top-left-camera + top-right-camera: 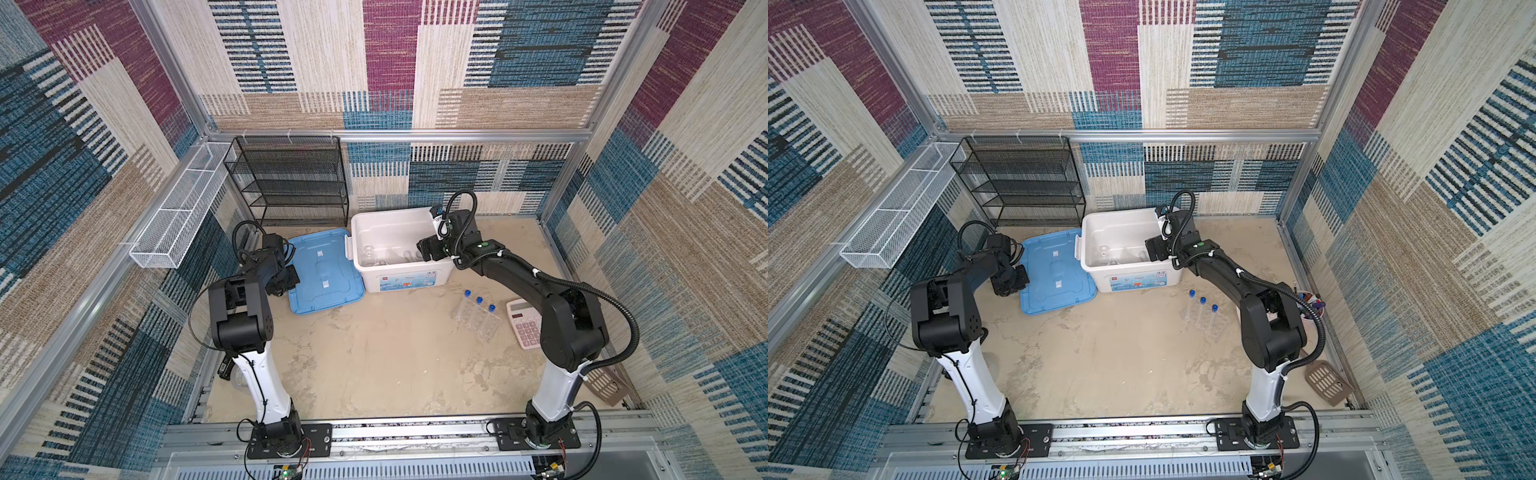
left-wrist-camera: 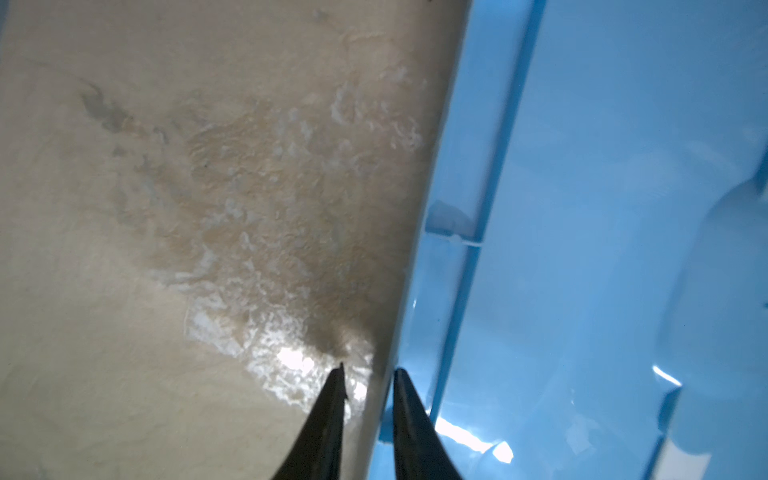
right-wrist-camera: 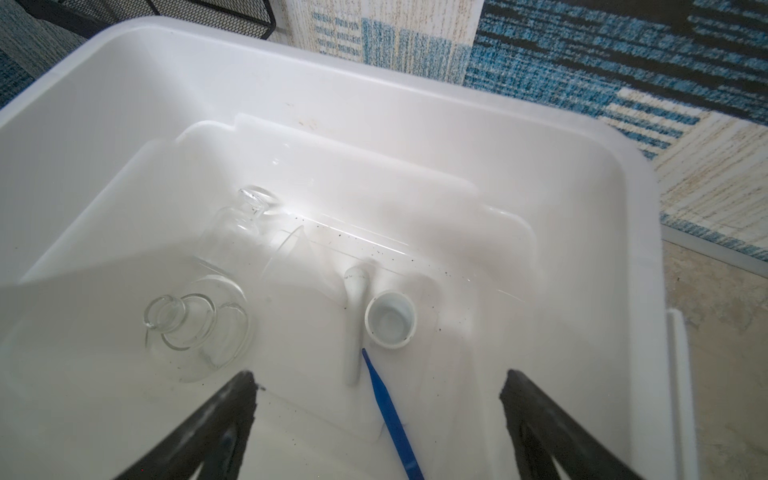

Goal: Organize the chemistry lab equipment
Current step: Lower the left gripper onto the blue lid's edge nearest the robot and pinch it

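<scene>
White plastic forms the open storage bin (image 1: 394,216) at upper centre in both top views. Its light-blue lid (image 1: 328,270) lies flat on the beige tabletop (image 1: 374,353), just left of it.

The right gripper (image 3: 378,374) hangs over the bin's right side with its jaws spread wide and nothing between them. In the right wrist view the bin's floor holds several things:
- A clear glass flask (image 3: 195,332) sits at lower left, its mouth toward the camera.
- A second clear glass vessel (image 3: 235,232) lies on its side just above the flask; it is too faint to name.
- A small white mortar (image 3: 390,318) stands upright at centre.
- A white pestle (image 3: 354,332) lies right beside the mortar on its left.
- The tip of the dark blue tweezers (image 3: 390,411) comes up close to the pestle's lower end.

The left gripper (image 2: 369,368) is low at the lid's left edge. Its jaws are drawn to a narrow gap, one finger over the tabletop and one over the lid, with the lid's rim between them. Whether they pinch the rim cannot be told.

Right of centre in both top views, three blue-capped test tubes (image 1: 479,307) stand in a clear rack (image 1: 484,326) on the tabletop. They are well apart from the bin and just left of a pink calculator (image 1: 524,328). In a top view a cup of markers (image 1: 1310,305) shows behind the right arm.
</scene>
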You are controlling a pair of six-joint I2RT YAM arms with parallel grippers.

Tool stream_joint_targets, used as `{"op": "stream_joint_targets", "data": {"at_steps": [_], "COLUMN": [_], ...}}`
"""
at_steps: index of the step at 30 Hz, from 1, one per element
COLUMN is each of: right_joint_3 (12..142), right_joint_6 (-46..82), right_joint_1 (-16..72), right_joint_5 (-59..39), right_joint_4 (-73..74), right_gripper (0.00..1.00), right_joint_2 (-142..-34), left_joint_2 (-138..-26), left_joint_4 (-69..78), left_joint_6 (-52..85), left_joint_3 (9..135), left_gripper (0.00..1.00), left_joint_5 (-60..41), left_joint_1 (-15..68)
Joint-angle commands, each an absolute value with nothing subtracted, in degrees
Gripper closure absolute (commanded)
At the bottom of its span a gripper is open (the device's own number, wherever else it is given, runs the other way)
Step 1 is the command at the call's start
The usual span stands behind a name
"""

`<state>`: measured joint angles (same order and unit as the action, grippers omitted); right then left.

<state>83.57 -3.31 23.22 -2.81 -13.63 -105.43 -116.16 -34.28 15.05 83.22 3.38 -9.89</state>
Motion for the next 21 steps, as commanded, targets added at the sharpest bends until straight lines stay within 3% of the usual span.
{"op": "stream_joint_targets", "data": {"at_steps": [1, 12, 21], "right_joint_3": [83.2, 82.8, 82.4], "right_joint_6": [-3.2, -3.3, -3.2], "right_joint_1": [23.1, 22.9, 22.0], "right_joint_5": [-2.1, -2.1, -1.9], "right_joint_4": [-14.4, -13.9, -14.1], "right_gripper": [0.05, 0.05, 0.05], "right_joint_2": [-105.2, -105.4, -105.5], "left_joint_2": [-117.1, -117.4, -117.0], "left_joint_4": [-36.6, -38.3, -39.0], "left_joint_6": [13.0, 11.3, 10.9], "left_joint_3": [84.2, 83.8, 83.0], "left_gripper": [0.82, 0.96, 1.0], "left_joint_5": [3.7, 5.6, 6.6], "left_joint_1": [-9.9, -9.9, -9.9]}}
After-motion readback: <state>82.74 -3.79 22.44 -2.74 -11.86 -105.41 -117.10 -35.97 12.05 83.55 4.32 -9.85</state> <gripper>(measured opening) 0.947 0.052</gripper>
